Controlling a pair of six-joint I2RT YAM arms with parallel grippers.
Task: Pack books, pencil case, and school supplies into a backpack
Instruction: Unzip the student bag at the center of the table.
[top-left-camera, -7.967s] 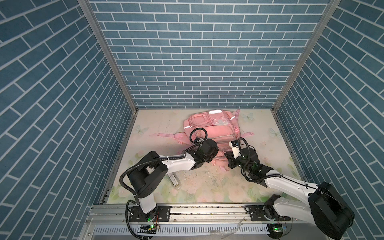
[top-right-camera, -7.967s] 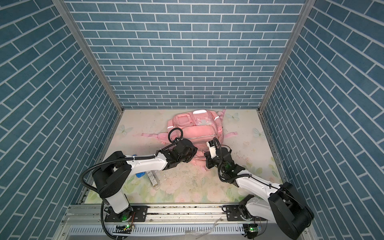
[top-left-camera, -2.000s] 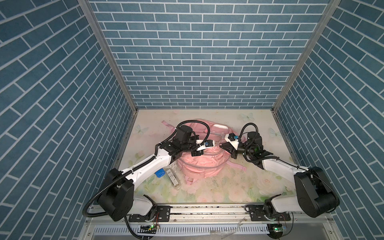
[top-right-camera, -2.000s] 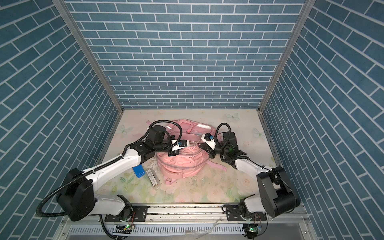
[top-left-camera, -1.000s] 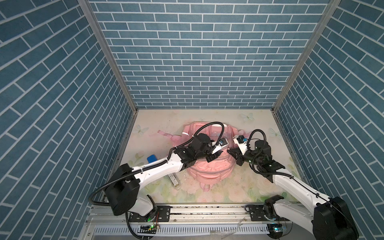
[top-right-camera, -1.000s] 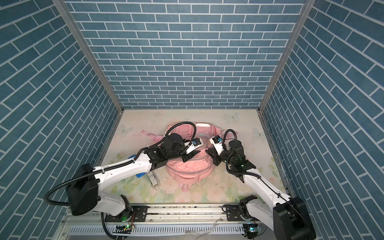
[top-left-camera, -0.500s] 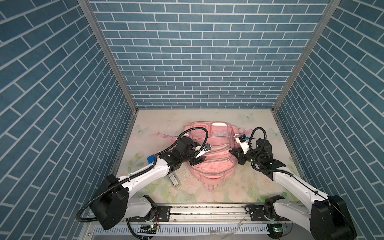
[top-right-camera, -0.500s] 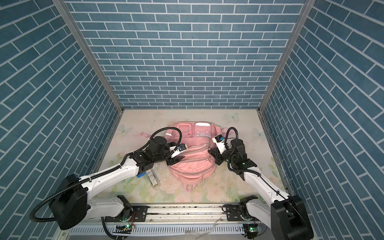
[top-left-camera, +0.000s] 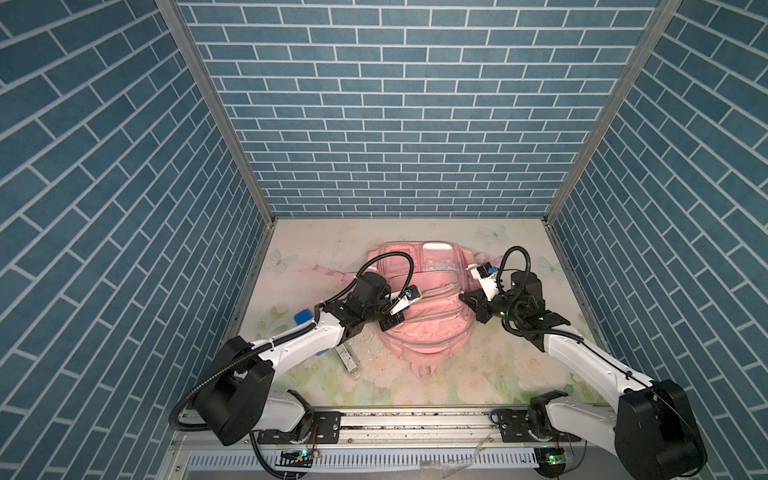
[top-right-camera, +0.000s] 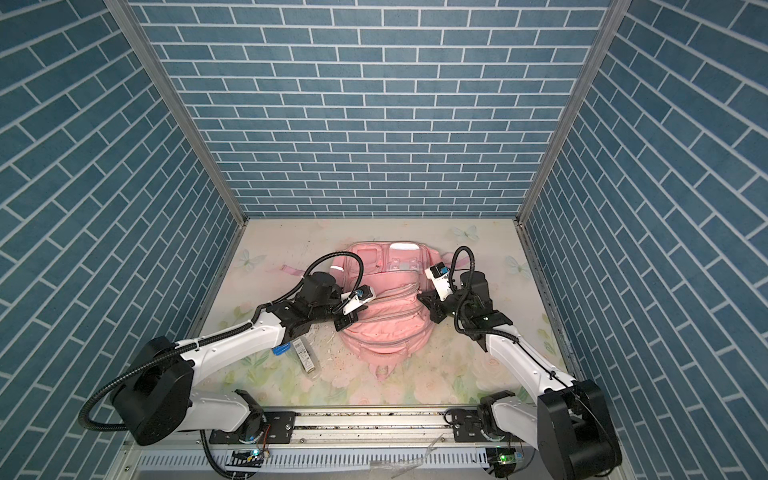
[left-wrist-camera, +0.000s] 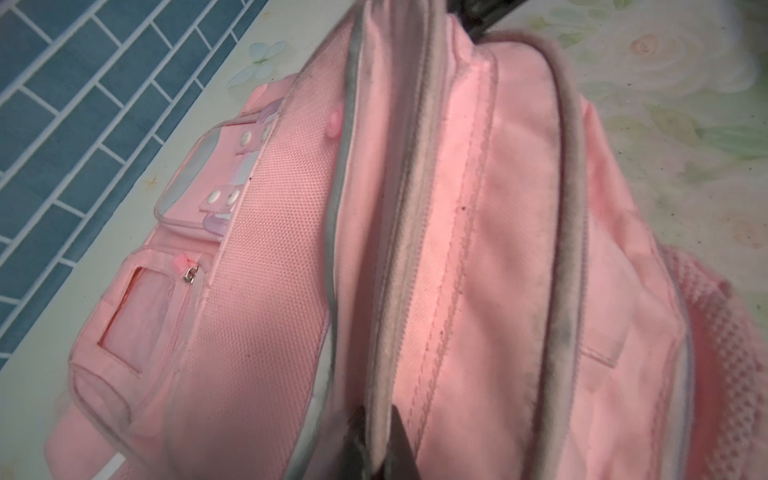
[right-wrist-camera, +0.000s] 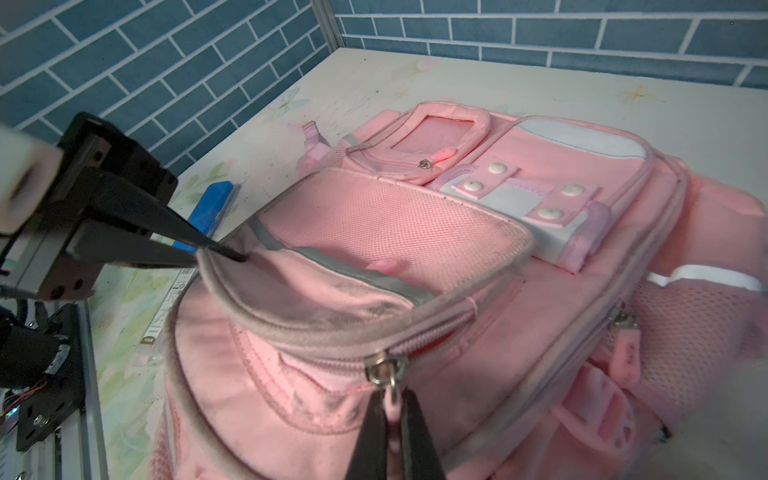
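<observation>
"What lies nearest you?"

"Beside my left forearm, on the floral tabletop (top-left-camera: 478, 374), there's a long clear packet (top-left-camera: 347, 360) and a blue boxy item (top-left-camera: 303, 328). Both are outside the bag, not yet packed."

"And your fingers?"

"My right gripper (right-wrist-camera: 392, 394) is closed tight on the pink zip pull (right-wrist-camera: 389, 372). My left gripper (right-wrist-camera: 239, 254) is clamped on the grey-edged rim (right-wrist-camera: 266, 307) opposite. Holding the two sides apart, I judge, keeps the mouth of the pink backpack (top-left-camera: 419, 332) gaping for loading. It lies flat mid-table between my arms, front pockets (top-left-camera: 432, 255) toward the far wall."

"What has changed?"

"A moment ago my left jaws stood apart beside that rim, and now they bite it. My right grip is as it was."
</observation>
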